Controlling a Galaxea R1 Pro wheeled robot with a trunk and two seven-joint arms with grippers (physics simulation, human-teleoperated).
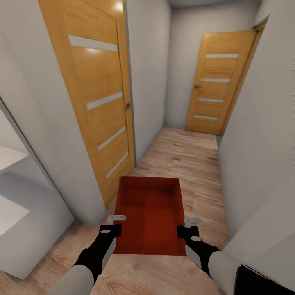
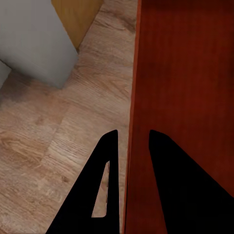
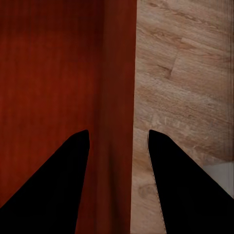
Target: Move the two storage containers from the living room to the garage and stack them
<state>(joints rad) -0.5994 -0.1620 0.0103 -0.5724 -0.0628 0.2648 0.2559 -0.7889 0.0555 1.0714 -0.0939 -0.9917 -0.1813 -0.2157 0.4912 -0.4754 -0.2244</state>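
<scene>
Place: a narrow hallway with grey walls (image 1: pixel 254 135) and a light wood floor (image 1: pixel 192 159).
Bin: one orange-red bin (image 1: pixel 149 213) is held up in front of the robot, above the wood floor, between the two arms. It is open on top and nothing is inside it.
Left hand: the left gripper (image 1: pixel 114 223) is at the bin's left wall, near the corner closest to the robot.
Left fingers: in the left wrist view the left gripper (image 2: pixel 127 146) has one dark finger on each side of the bin's thin wall (image 2: pixel 132 97). The fingers are closed on that wall.
Right hand: the right gripper (image 1: pixel 189 226) is at the bin's right wall, near the corner closest to the robot.
Right fingers: in the right wrist view the right gripper (image 3: pixel 118 141) has one finger inside the bin and one outside, with the wall (image 3: pixel 119 73) between them. They grip the wall.
Near door: a tall yellow-brown door (image 1: pixel 96 94) with pale stripes is on the left, close by. It is shut.
Far door: another door like it (image 1: pixel 219 84) is at the end of the hallway. It is open.
Floor under the bin: wood planks show beside the bin in both wrist views.
</scene>
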